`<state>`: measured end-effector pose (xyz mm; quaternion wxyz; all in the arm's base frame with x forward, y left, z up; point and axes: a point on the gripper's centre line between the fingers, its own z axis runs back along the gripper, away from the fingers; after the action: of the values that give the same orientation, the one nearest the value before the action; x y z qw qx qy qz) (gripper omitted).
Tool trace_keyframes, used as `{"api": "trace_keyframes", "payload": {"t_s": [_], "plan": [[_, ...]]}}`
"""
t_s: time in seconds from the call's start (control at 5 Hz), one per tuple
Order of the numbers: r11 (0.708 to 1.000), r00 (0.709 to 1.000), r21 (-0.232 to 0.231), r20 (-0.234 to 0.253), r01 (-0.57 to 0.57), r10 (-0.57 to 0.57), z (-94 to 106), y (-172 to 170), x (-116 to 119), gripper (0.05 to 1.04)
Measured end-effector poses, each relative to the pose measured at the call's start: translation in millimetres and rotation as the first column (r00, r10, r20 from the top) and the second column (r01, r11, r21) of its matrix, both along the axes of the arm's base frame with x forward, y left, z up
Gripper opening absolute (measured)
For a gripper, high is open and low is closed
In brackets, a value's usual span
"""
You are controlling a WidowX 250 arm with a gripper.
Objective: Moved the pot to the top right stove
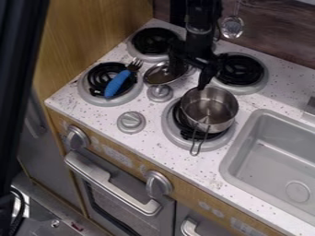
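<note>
Pot [209, 109], of shiny metal, is set on the front right burner [169, 126], with its wire handle [195, 146] pointed toward the front edge of the counter [150, 138]. Black coils are left exposed at its left and front sides. The back right burner [261, 79], behind the pot, is partly overlapped in view by the arm.

The gripper [189, 78] is hung down from the top of the view, between the two right burners and the left ones. Its fingers are spread well apart, and nothing is seen clasped between them. One fingertip is brought down to the far left part of the pot's rim; whether the rim is touched cannot be told. The other finger is held over a small metal lid or pan [159, 76], which is placed near the center knob [160, 92].

On the front left burner [86, 92], a blue-handled fork [117, 84] is laid slantwise, tines toward the back. The sink [265, 159] is set into the counter at the right, and a slotted utensil [232, 27] is hung at the back wall.
</note>
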<state>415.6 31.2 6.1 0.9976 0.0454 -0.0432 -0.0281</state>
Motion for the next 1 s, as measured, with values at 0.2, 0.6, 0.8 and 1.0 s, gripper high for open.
{"api": "trace_keyframes", "payload": {"t_s": [0.2, 0.6, 0.8, 1.0], "plan": [[0.999, 1.000, -0.029, 0.011, 0.027, -0.027, 2.2, -25, -4, 0.998], [0.993, 1.000, -0.118, 0.023, 0.011, -0.008, 3.1, -67, -8, 0.998], [0.991, 0.999, -0.136, -0.039, -0.012, 0.007, -12.8, -78, -16, 0.998], [0.988, 0.995, -0.144, -0.092, -0.047, 0.033, -30.7, -80, -22, 0.998]]}}
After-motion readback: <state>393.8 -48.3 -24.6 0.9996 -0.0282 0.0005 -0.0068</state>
